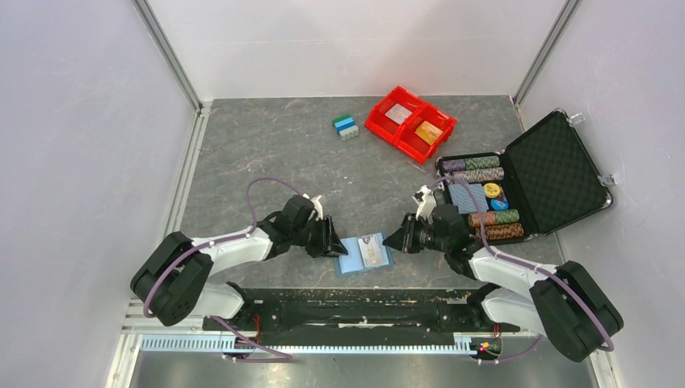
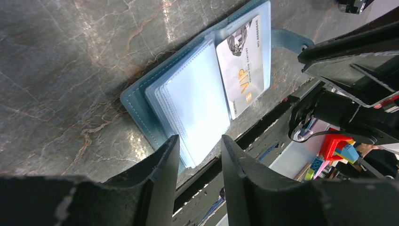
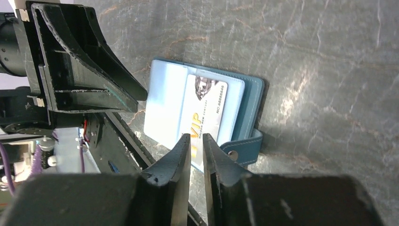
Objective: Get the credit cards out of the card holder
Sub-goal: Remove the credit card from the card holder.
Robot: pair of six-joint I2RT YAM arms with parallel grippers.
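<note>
Closest to our left wrist lens, the left gripper [image 2: 200, 157] stands partly open, a moderate gap between its two dark fingers and nothing held. The near corner of the card holder [image 2: 141, 101] shows through that gap, but we cannot tell whether the fingers touch it.

We see the card holder lying spread open and flat on the table [image 1: 266, 153], at the middle of the near edge, between the two grippers. Its left panel shows only clear sleeves. Its right panel carries a whitish VIP card [image 2: 244, 70], sitting in its sleeve. A blue strap [image 3: 244, 148] sticks out from the holder's right side.

From the right wrist we look down the right gripper [image 3: 196, 143], its fingers drawn almost together with only a slit between them. It sits at the holder's right edge beside the strap, and we see nothing in its grip.

Toward the far edge sits a red bin [image 1: 380, 121], with a whitish-grey card [image 1: 398, 113] in one compartment and an orange card [image 1: 429, 132] in the other. A stack of green, blue and grey toy bricks lies just left of it. Along the right edge a black case [image 1: 557, 170] stands open, poker chips [image 1: 476, 170] stacked inside.
</note>
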